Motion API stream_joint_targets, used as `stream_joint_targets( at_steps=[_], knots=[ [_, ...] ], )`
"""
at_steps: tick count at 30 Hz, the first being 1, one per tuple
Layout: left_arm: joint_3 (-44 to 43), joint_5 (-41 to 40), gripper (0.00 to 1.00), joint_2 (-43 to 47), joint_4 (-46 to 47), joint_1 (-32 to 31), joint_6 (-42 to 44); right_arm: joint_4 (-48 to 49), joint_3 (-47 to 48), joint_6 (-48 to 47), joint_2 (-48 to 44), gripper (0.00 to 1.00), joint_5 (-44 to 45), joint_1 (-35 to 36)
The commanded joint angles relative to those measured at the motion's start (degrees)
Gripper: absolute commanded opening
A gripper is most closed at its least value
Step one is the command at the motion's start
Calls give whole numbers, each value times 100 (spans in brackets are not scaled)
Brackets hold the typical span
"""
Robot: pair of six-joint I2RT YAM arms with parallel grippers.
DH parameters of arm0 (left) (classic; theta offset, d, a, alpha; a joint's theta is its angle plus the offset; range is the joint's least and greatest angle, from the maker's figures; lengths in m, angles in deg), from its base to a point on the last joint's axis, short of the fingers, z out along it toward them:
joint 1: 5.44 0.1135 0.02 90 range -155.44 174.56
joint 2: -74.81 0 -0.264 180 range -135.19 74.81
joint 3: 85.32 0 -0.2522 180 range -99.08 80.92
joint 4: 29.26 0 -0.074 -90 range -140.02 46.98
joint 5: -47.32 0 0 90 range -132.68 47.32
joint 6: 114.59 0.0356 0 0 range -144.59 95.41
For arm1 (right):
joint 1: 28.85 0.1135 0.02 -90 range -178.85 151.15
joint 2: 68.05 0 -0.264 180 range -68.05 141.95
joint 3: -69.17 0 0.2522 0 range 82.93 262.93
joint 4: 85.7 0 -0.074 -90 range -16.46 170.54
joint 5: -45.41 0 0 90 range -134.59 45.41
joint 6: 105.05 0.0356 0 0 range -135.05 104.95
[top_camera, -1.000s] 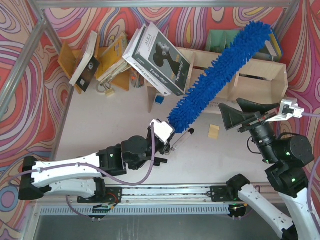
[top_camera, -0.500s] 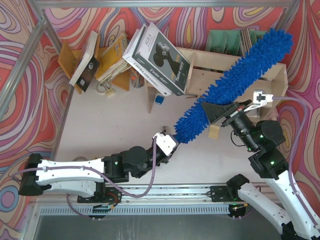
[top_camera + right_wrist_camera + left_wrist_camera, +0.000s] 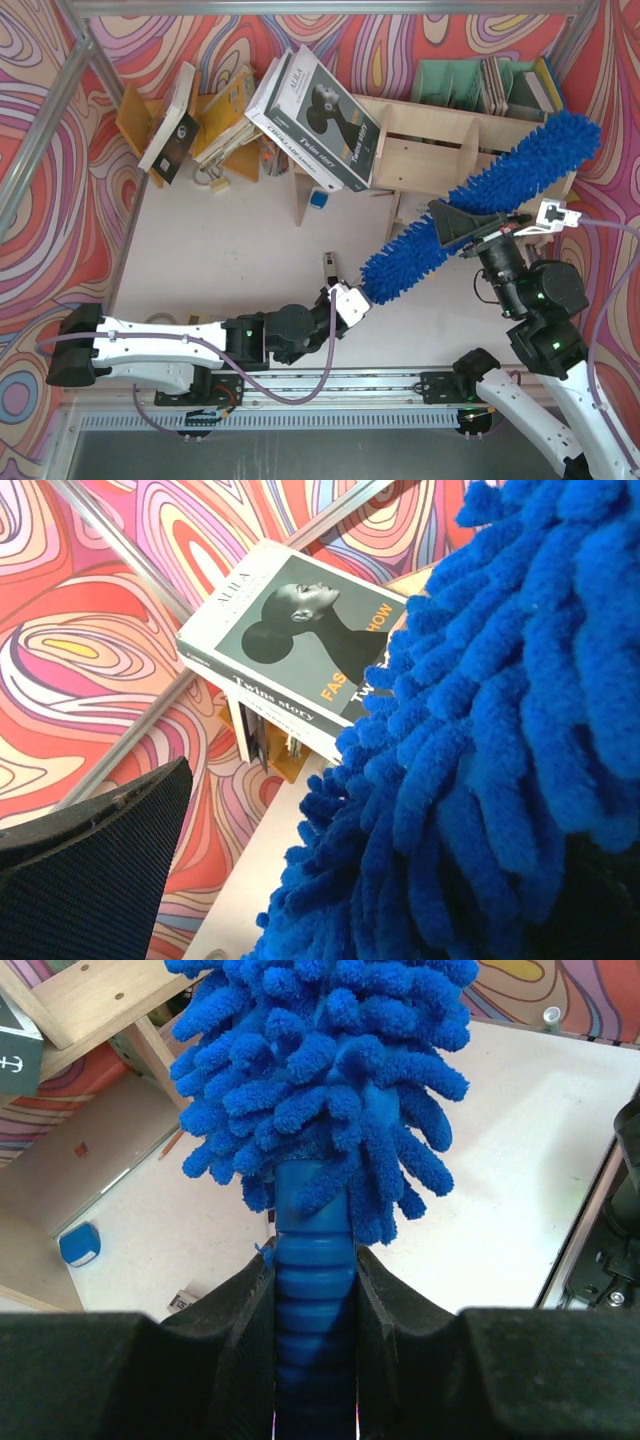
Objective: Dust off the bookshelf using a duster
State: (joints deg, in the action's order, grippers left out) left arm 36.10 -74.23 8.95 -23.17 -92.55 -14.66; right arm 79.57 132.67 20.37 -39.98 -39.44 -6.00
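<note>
Duster (image 3: 320,1110) handle inside left hand (image 3: 315,1272)

Robot lab test cell, not a lived-in room. Closed in on three sides by swirling red, pink and yellow patterned panels (image 3: 50,90), held in a bare metal frame (image 3: 45,135). Left arm (image 3: 150,345) and right arm (image 3: 545,330) bolted to a rail (image 3: 340,383) at the near edge of a white table (image 3: 220,250). Dressed as a study corner at the back: plywood bookshelf (image 3: 430,155), orange book rack (image 3: 135,115), leaning books (image 3: 320,115), green file holders (image 3: 450,80).
</note>
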Motion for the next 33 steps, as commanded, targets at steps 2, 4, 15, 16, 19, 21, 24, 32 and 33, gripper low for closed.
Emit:
stream_joint_targets(
  at_steps=[2,4,15,16,19,21,24,32,33],
  knots=[
    [23,103,0,-20,508,-88,97,238,72,-78,80,96,264,-26],
    [2,106,0,-55,476,-100,125,253,67,-78,93,93,266,-20],
    [-18,-233,8,-62,424,-114,-32,28,61,202,4,42,664,-21],
    [-12,-290,11,-51,415,-118,-54,-29,45,258,-23,34,757,-18],
    [-12,-605,17,-13,361,-118,-170,-175,10,440,-118,21,1025,-19],
    [11,-780,21,50,352,-113,-230,-254,4,564,-177,19,1147,-21],
    [72,-1038,41,170,345,-115,-244,-363,-7,714,-271,17,1311,-26],
    [199,-2033,98,687,337,-105,126,-1717,112,1994,-376,12,2354,-18],
    [221,-2142,98,771,372,-104,203,-1921,76,2236,-393,12,2472,-21]
  ],
)
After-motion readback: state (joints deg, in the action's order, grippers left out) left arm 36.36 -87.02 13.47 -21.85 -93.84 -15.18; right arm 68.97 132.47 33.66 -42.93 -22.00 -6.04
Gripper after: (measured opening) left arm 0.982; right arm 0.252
